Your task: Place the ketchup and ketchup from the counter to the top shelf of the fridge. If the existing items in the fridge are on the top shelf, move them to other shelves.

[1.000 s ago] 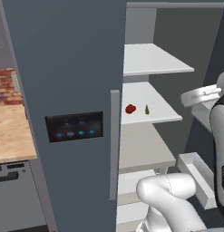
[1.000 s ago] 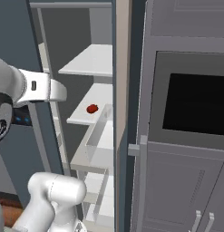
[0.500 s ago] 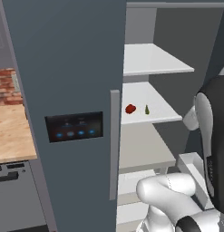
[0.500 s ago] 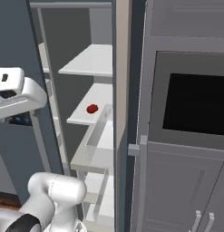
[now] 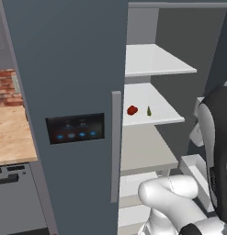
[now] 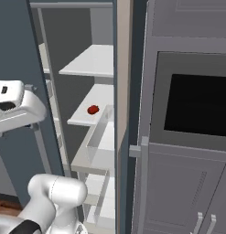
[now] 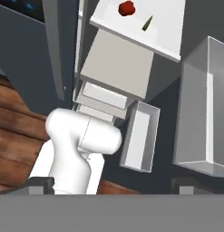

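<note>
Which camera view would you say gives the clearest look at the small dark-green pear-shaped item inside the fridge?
The left base view: the green item stands beside the red lump on the second shelf. The hand view shows the green item tilted and small. The right base view shows the lump.

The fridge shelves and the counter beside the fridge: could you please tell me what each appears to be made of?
The fridge shelves look like matte white plastic or painted board: flat, opaque, with no gloss or see-through edge, though the render leaves that open. The counter looks like light tan wood or wood-look laminate, going by its streaked grain. The door bin looks like clear plastic, since the wall behind shows through.
</note>
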Robot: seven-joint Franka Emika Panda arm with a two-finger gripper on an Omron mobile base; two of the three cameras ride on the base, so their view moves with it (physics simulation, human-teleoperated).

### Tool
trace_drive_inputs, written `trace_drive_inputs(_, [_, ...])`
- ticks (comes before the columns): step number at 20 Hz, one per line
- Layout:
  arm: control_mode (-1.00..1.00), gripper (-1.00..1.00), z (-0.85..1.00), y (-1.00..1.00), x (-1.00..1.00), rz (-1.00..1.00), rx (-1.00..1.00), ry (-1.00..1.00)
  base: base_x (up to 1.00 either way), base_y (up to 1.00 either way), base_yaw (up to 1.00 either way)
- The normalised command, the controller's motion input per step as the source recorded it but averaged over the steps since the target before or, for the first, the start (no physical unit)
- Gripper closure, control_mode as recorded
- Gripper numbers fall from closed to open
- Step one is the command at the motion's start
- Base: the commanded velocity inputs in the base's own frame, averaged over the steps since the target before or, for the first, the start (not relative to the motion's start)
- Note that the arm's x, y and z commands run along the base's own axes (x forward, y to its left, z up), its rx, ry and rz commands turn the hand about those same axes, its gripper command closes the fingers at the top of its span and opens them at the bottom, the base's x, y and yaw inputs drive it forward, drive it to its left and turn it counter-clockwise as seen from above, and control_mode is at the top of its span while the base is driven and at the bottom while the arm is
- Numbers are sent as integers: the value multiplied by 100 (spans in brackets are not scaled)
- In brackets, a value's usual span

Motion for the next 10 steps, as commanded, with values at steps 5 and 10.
trace_drive_inputs(5, [-100,-100,-28,1,0,0,14,-24,0,0,0])
trace_drive_inputs(10, [-100,-100,-16,5,0,0,11,-15,0,0,0])
